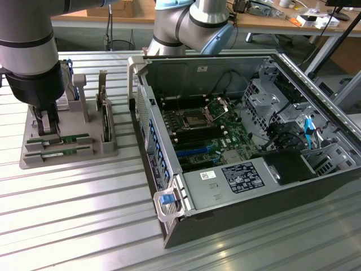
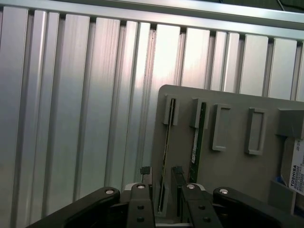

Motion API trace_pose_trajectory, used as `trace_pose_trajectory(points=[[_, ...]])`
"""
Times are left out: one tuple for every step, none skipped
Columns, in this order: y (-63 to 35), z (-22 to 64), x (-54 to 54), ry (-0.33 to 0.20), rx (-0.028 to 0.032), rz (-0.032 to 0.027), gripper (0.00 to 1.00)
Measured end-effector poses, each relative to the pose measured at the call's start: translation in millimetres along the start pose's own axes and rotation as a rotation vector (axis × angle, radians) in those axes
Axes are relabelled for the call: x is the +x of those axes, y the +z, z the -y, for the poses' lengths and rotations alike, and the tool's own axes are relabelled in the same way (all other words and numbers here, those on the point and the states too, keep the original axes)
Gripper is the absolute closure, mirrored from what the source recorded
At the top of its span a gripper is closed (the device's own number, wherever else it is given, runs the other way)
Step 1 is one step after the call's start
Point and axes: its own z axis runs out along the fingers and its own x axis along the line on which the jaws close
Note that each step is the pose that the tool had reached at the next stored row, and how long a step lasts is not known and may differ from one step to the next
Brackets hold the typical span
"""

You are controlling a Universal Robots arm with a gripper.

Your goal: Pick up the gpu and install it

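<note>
Two long green circuit-board sticks stand on edge in the slots of a grey holder tray (image 1: 84, 151) (image 2: 237, 166). The gpu (image 1: 62, 150) (image 2: 166, 142) is the stick nearest the tray's outer edge. My gripper (image 1: 46, 125) (image 2: 161, 169) hangs over that end of the tray, open. In the wrist view its dark fingers (image 2: 142, 204) stand on either side of the gpu's line without gripping it. The second green stick (image 1: 70, 138) (image 2: 200, 137) lies parallel, one slot further in.
A dark card with a metal bracket (image 1: 104, 121) stands on edge in the same tray. A labelled hard drive (image 2: 292, 166) sits at the tray's far side. The open computer case (image 1: 242, 147) with its motherboard (image 1: 208, 138) lies at the exterior view's right on the ribbed metal table (image 1: 73, 214).
</note>
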Motion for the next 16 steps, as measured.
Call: trace_pose_trajectory(points=[[0.2, 0.0, 0.0, 0.0, 0.0, 0.0, 0.7], [0.4, 0.0, 0.0, 0.0, 0.0, 0.0, 0.7], [1.0, 0.0, 0.0, 0.0, 0.0, 0.0, 0.7], [1.1, 0.0, 0.0, 0.0, 0.0, 0.0, 0.7], [1.4, 0.1, 0.0, 0.0, 0.0, 0.0, 0.7], [1.5, 0.1, 0.0, 0.0, 0.0, 0.0, 0.7], [1.9, 0.1, 0.0, 0.0, 0.0, 0.0, 0.7], [2.2, 0.1, 0.0, 0.0, 0.0, 0.0, 0.7], [2.4, 0.1, 0.0, 0.0, 0.0, 0.0001, 0.7], [2.5, 0.1, 0.0, 0.0, 0.0, 0.0, 0.7], [2.7, 0.1, 0.0, 0.0, 0.0001, 0.0, 0.7], [2.9, 0.1, 0.0, 0.0, 0.0, 0.0, 0.7], [3.3, 0.1, 0.0, 0.0, 0.0, 0.0, 0.7], [3.5, 0.1, 0.0, 0.0, 0.0, 0.0, 0.7], [3.6, 0.2, 0.0, 0.0, 0.0, 0.0, 0.7], [3.8, 0.2, 0.0, 0.0, 0.0, 0.0, 0.7]])
